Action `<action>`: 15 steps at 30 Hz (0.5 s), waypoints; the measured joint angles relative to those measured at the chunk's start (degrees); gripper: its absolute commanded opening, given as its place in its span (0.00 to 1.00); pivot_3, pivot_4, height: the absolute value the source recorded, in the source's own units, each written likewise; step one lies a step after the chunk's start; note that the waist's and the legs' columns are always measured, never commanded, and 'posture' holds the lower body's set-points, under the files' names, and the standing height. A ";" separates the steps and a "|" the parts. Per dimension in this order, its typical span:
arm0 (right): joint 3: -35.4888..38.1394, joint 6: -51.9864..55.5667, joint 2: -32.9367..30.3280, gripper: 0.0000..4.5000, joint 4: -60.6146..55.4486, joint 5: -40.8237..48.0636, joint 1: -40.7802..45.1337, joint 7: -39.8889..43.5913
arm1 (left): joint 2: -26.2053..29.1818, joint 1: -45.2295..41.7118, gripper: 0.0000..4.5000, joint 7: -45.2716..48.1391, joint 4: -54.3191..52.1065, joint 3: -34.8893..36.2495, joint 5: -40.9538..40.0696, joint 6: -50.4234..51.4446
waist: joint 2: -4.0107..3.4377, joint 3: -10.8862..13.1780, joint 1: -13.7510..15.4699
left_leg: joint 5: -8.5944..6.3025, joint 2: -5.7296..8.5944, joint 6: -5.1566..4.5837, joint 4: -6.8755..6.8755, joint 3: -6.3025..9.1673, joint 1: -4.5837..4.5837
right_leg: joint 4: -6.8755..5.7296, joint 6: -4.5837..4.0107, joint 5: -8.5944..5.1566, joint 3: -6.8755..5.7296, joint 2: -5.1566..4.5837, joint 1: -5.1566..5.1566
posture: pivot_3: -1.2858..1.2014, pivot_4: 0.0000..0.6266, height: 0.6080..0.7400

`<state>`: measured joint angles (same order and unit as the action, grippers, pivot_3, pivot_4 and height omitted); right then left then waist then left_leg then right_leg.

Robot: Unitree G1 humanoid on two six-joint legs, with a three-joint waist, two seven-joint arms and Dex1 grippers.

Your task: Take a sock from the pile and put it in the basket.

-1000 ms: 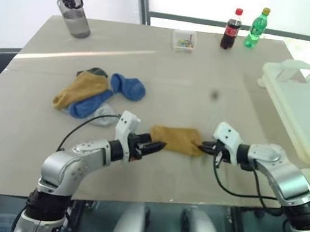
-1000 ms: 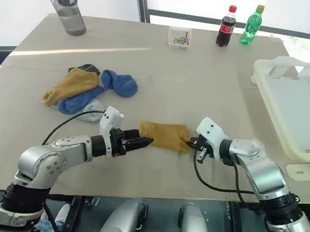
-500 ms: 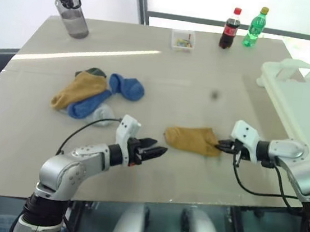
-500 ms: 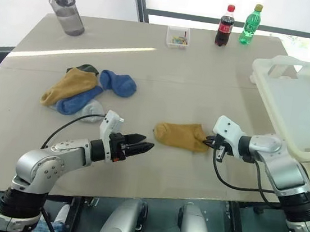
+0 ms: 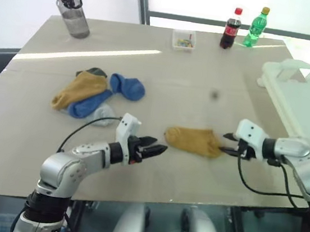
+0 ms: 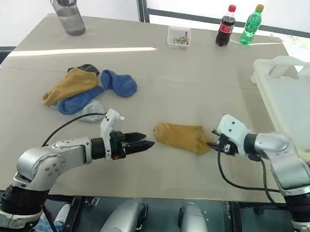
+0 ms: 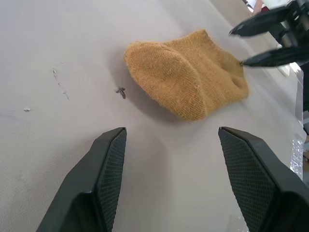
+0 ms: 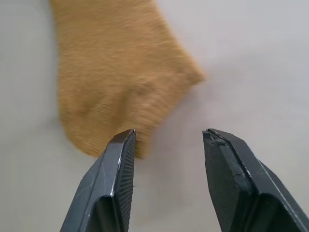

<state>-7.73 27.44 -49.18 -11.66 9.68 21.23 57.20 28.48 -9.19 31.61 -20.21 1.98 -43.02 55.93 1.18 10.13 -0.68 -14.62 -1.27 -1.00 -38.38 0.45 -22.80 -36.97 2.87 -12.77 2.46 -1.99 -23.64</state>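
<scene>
A plain mustard-yellow knit ankle sock (image 5: 194,140) lies flat on a wide beige table (image 5: 165,77), between the two black-fingered pincers; the right pincer (image 5: 229,144) sits at the sock's cuff end with its fingers parted and nothing between them, one fingertip just at the sock's edge in the right wrist view, the sock released on the table; the left pincer (image 5: 157,147) rests just short of the sock's rounded toe end, its fingers also spread apart and empty, a strip of bare table between them and the sock.

Beyond the left pincer and off to its outer side lies the pile of small socks (image 5: 95,94), a loose heap of mustard-yellow, blue and dark green knit, well apart from the lone sock; a pale grey sock sits at its near edge. Beyond the right pincer and to its outer side stands the large cream-white plastic laundry basket (image 5: 298,102) with a loop handle and slotted sides, at the table's edge, well apart from the sock; only open tabletop lies between the sock and the basket.

At the far edge of the table, well away from both pincers, stand a small clear plastic box (image 5: 184,40) holding small colourful bits, a dark cola bottle with a red cap (image 5: 230,29), and a green plastic bottle with a yellow cap (image 5: 255,28) just beside it; at the far corner on the left pincer's side stands a smoky grey water bottle with a black lid (image 5: 73,11).
</scene>
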 measured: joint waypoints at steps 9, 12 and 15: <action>-1.57 2.34 10.13 0.51 -5.70 2.17 4.51 -4.37 | -1.92 -2.85 0.72 -1.36 2.95 0.88 -0.23 1.13 | 0.00 0.00 -0.08 | 0.00 -0.02 0.00 -0.01 0.04 0.01 | -0.07 0.00 0.00 -0.01 0.05 0.00 | 0.52 0.24 1.00; -5.06 2.35 14.05 0.51 -5.85 1.49 4.47 -6.17 | -1.51 -3.33 0.72 -0.75 3.45 0.96 0.04 0.84 | 0.00 0.00 -0.02 | 0.00 0.00 0.00 0.00 0.02 -0.03 | -0.04 0.00 0.00 0.00 0.01 -0.02 | 0.52 0.24 1.00; -5.47 2.49 15.69 0.51 -5.92 1.47 4.75 -6.91 | -0.58 -3.51 0.72 -0.46 4.05 1.33 0.73 0.10 | 0.00 0.00 -0.04 | 0.00 0.00 0.00 0.00 0.03 -0.02 | -0.04 0.00 0.01 -0.01 0.00 -0.02 | 0.52 0.24 1.00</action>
<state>-13.20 29.93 -33.49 -17.58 11.15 25.98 50.30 27.91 -12.70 31.15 -16.17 3.31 -42.29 56.03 1.18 10.13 -0.72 -14.62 -1.27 -1.00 -38.38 0.47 -22.82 -37.00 2.87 -12.76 2.45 -1.99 -23.66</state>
